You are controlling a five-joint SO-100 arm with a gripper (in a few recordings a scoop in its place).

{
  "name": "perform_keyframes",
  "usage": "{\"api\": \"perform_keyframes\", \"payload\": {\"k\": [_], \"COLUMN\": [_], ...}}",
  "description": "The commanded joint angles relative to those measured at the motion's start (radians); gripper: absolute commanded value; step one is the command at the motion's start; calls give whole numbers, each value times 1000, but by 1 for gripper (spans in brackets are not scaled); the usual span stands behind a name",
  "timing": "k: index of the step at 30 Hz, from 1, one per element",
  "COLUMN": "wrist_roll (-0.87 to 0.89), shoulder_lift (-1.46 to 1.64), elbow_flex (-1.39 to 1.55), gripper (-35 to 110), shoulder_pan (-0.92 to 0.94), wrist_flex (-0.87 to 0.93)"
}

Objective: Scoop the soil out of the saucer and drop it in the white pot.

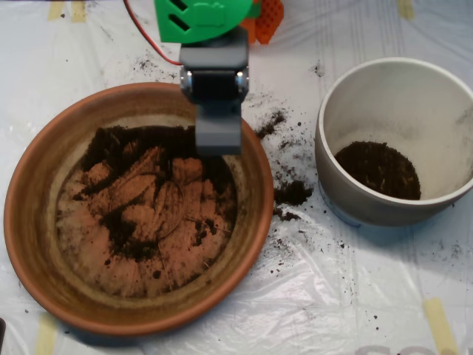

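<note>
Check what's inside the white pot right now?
A dark patch of soil lies on the floor of the white pot, with bare white wall around it. The near wall hides the floor's front edge.

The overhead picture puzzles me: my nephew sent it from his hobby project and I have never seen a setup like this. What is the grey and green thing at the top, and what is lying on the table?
The camera is fixed above the table and looks straight down. The grey and green thing is a small robot arm; for a hand it has a grey two-finger gripper, here held above the far side of the saucer, a wide terracotta dish. Dark soil lies in the saucer, mostly toward the top, with bare clay showing through lower down. On the right stands the white pot, with some soil already in its bottom. Loose crumbs lie scattered on the plastic sheet between dish and pot. The job is to move soil from dish to pot.
</note>
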Motion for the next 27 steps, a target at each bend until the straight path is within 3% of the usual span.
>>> {"api": "perform_keyframes", "payload": {"k": [1,21,27], "wrist_roll": [26,64,54], "shoulder_lift": [-15,-32,-8], "elbow_flex": [-241,-397,-333], "gripper": [-1,0,41], "shoulder_pan": [-69,-558,-558], "wrist_flex": [97,147,124]}}
